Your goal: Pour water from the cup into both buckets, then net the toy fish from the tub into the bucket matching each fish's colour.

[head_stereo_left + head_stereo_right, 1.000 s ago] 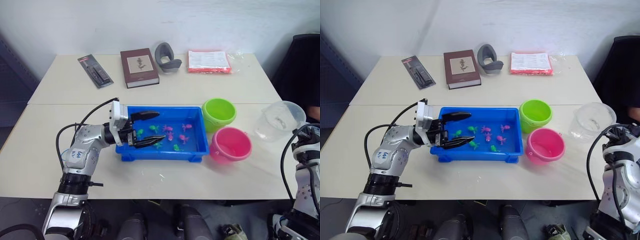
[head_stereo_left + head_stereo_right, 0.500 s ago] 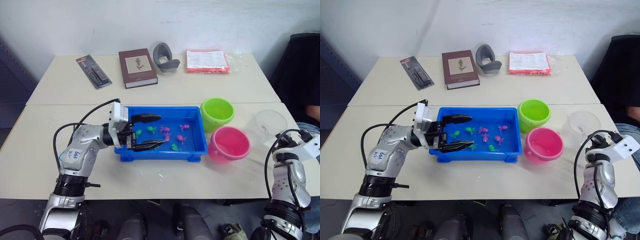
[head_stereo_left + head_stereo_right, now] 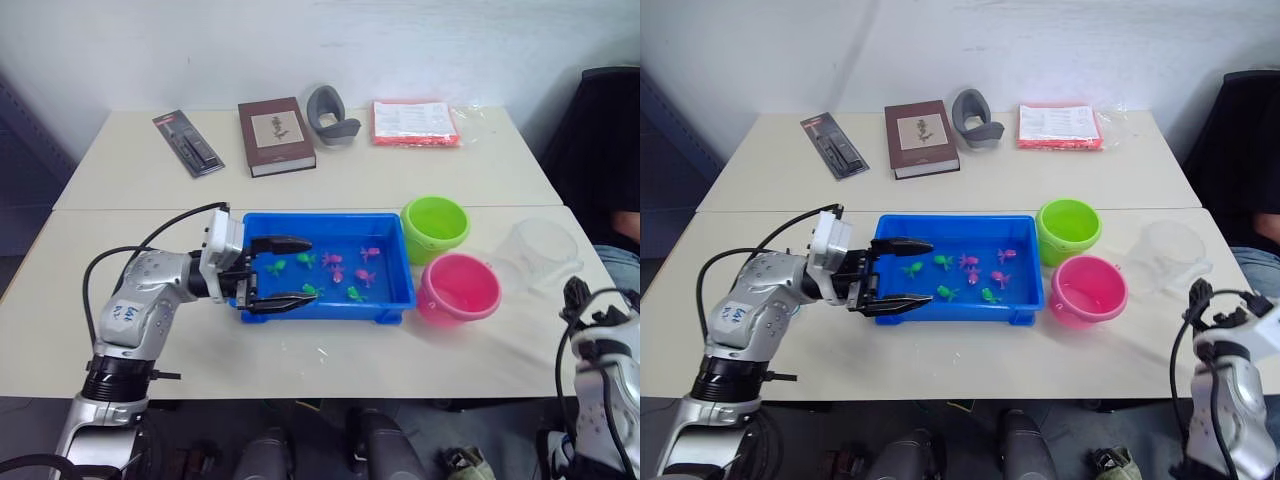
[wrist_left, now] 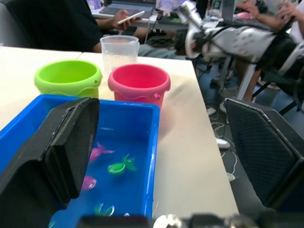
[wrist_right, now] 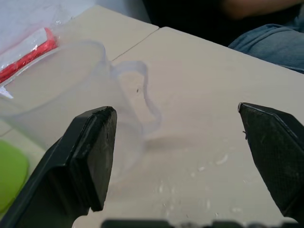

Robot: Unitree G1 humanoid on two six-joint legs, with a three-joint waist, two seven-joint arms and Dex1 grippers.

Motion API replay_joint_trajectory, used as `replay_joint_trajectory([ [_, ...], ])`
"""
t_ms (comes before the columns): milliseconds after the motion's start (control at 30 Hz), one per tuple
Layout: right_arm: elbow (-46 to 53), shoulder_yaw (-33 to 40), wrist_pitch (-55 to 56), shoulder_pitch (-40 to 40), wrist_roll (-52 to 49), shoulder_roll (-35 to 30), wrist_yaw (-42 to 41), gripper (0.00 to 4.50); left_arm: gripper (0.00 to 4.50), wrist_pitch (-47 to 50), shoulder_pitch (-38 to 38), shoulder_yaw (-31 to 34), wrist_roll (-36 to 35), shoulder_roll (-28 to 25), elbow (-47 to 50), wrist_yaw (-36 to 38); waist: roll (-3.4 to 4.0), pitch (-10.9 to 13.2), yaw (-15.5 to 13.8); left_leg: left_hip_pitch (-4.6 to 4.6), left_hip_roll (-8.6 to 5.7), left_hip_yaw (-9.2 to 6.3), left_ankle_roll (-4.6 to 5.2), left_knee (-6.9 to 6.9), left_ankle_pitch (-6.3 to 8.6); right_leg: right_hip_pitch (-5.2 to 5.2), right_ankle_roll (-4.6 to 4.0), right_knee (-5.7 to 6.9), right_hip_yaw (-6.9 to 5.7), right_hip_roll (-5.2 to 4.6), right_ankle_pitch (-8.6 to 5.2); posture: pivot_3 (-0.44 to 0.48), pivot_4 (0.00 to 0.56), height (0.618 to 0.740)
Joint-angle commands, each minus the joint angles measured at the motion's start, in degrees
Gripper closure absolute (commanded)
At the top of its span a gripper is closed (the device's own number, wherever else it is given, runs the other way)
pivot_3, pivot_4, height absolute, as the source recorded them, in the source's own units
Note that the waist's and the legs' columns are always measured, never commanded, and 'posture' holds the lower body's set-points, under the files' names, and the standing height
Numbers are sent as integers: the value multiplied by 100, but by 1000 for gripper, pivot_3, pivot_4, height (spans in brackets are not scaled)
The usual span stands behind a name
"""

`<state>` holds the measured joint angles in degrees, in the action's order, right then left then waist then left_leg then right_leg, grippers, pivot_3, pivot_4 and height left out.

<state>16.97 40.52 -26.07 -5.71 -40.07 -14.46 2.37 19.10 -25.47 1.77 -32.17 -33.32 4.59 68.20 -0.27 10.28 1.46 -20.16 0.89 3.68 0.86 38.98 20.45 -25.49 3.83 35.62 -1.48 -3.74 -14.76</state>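
Your right tool is spread and empty: it has just let go of the clear cup's handle.

A bright blue tub holds green and pink toy fish. Just beside the tub stand a lime green bucket and a pink bucket. The cup is clear, the table pale cream.
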Motion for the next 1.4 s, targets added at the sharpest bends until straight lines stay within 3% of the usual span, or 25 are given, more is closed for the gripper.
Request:
replay_joint_trajectory([
  [33,1017,120,-306,-720,-545,-98,-297,89,0,-144,188,260,19,-220,-86,52,1,0,18,0,0,1,2,0,1,0,0,-1,2,-1,0,0,150,740],
  [133,1432,198,-418,-1204,-807,-445,-716,89,0,-223,334,427,92,-319,-179,-94,0,0,23,1,0,8,9,0,7,1,-1,0,9,-1,0,0,150,740],
  [367,2129,-110,379,-1671,-815,-1591,-3185,89,0,-1047,1191,1459,538,-483,-425,-974,-11,1,24,4,10,13,7,-2,13,3,-1,-2,14,22,-1,0,150,740],
  [533,2011,-1023,1810,-1631,300,-2296,-5196,89,0,-1589,2119,2557,851,-616,-799,-1759,-43,3,-4,16,10,6,7,0,14,3,-2,-9,4,18,-1,0,150,740],
  [567,1928,-1184,2170,-1530,445,-2264,-5426,89,0,-2032,2329,2681,1187,-684,-1015,-1950,-46,3,-5,16,9,7,8,0,15,3,-2,-9,4,14,-1,0,150,740],
  [667,1546,-1645,3211,-1112,1100,-1980,-5573,89,0,-2628,2998,3233,1642,-701,-1518,-2591,-66,-5,6,19,6,9,12,0,18,5,-2,-13,3,2,-1,0,150,740],
  [733,1436,-2137,3553,-1000,1354,-1860,-5774,89,0,-2349,3501,3648,1520,-549,-1459,-2954,-79,-5,12,25,6,15,14,0,29,6,-4,-10,-5,-12,-2,0,150,740],
  [900,1400,-2619,3785,-928,1405,-1821,-5876,89,0,-1401,4176,3917,1224,-341,-744,-3372,-85,-5,-111,23,-1,5,11,-1,37,5,-16,-10,-42,-55,-9,0,150,740],
  [967,1449,-2761,3752,-848,1364,-1887,-5912,89,0,-866,4155,3978,1113,-297,-310,-3767,-91,-9,-162,24,-2,2,11,0,38,11,-18,-12,-47,-61,-11,0,150,740],
  [1067,1494,-2916,3601,-692,1270,-1978,-5933,89,0,415,3536,3863,1017,-360,146,-4635,-85,-6,-277,25,0,-2,9,0,33,22,-23,-11,-72,-79,-13,0,150,740],
  [1267,1445,-3018,3347,-295,1206,-2121,-5856,89,0,3401,1691,2603,1036,-774,81,-5415,-83,-5,-273,23,-1,-16,2,1,24,34,-20,-10,-101,-80,-11,0,150,740],
  [1400,1558,-2984,3115,-100,1203,-2111,-5559,89,0,3600,849,2056,1416,-691,-782,-5709,-81,-5,-151,9,0,-13,-16,0,23,21,-19,-10,-119,-76,-11,0,150,740],
])
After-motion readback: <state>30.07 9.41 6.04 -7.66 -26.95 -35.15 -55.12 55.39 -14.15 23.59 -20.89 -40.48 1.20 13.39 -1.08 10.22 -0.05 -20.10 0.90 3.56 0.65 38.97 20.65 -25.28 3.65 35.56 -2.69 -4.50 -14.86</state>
